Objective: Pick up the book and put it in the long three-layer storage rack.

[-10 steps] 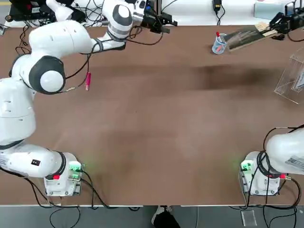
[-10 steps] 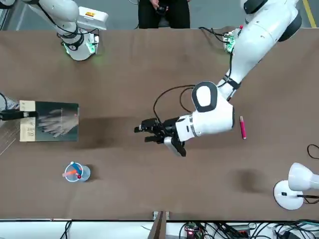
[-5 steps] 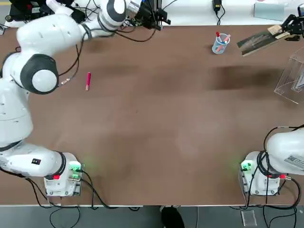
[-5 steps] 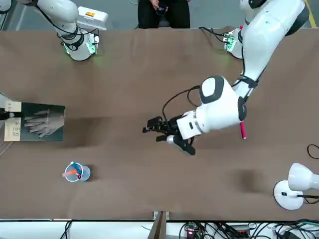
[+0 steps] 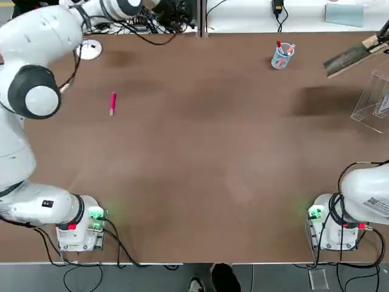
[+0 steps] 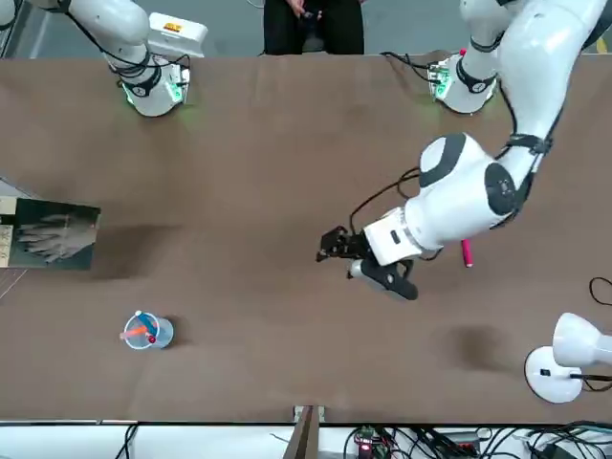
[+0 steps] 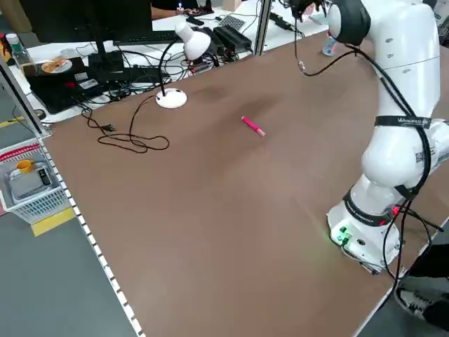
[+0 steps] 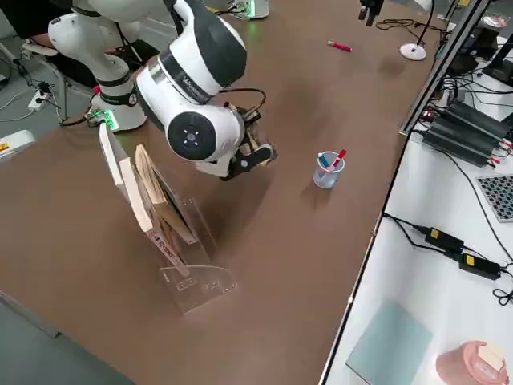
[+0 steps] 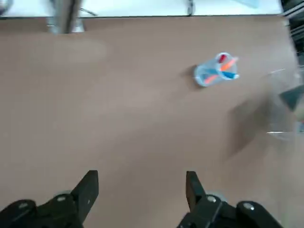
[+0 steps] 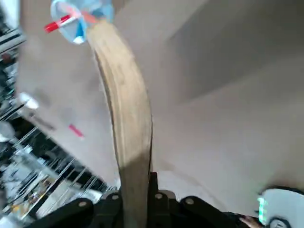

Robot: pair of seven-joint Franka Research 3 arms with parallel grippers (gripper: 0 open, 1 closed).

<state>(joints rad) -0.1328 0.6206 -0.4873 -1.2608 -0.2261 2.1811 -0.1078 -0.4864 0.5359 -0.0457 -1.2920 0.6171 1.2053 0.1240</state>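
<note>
Clear pen cup (image 5: 281,56) with red and orange pens, far right on the table (image 5: 200,158). Pink marker (image 5: 112,103) lies far left. White desk lamp (image 6: 564,354) at far-left edge.

Overall light: even and bright from overhead; the brown counter (image 5: 200,152) reads clearly in the wide views.
Shadows: soft dark patches on the counter, one under the raised book (image 5: 352,58) in the top view, another beside it in the front view; edges diffuse, none hard.
Coloured glow: green lights at both arm bases tint the counter around them.
Glare: white arm shells are near blown out in the top and front views.
Blur: left wrist view soft throughout, the pen cup (image 9: 216,71) smeared; right wrist view streaked, the book's edge (image 10: 126,109) close and out of focus.
Distortion: no clear bending at the edges.
</note>
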